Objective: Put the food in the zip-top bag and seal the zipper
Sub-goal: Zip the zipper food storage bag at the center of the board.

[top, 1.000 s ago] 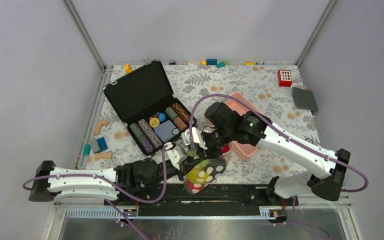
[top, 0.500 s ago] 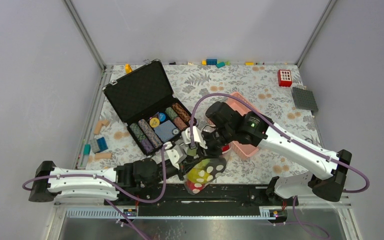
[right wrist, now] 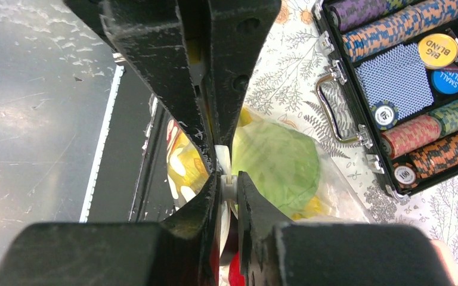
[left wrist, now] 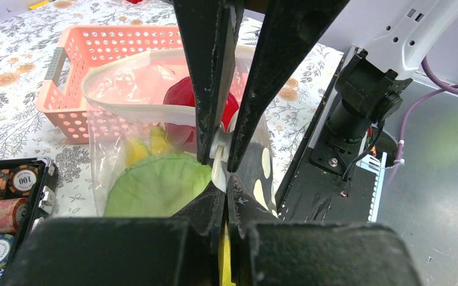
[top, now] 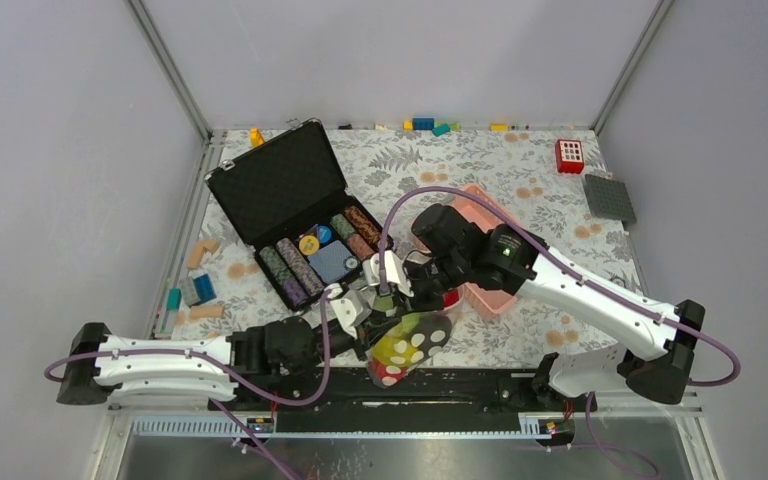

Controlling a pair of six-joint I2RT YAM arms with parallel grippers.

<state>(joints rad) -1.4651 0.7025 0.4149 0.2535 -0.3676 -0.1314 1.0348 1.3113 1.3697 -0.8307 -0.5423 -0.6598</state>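
While the zip-top bag hung at the counter's near edge, the left hand was clamped shut on the zipper, and the right hand pinched the same pale strip from the opposite side. Inside lay one green cabbage, one red apple that I could make out, and some yellow banana, its pieces too bunched to count. Beyond the pinch the mouth gaped in a loop, so the seal looked unfinished. The apple sat high by the opening, where it would likely hold the tracks apart. A slack grip could also let the loaded bag drop off the edge. Farther off stood one pink basket and one open chip case.
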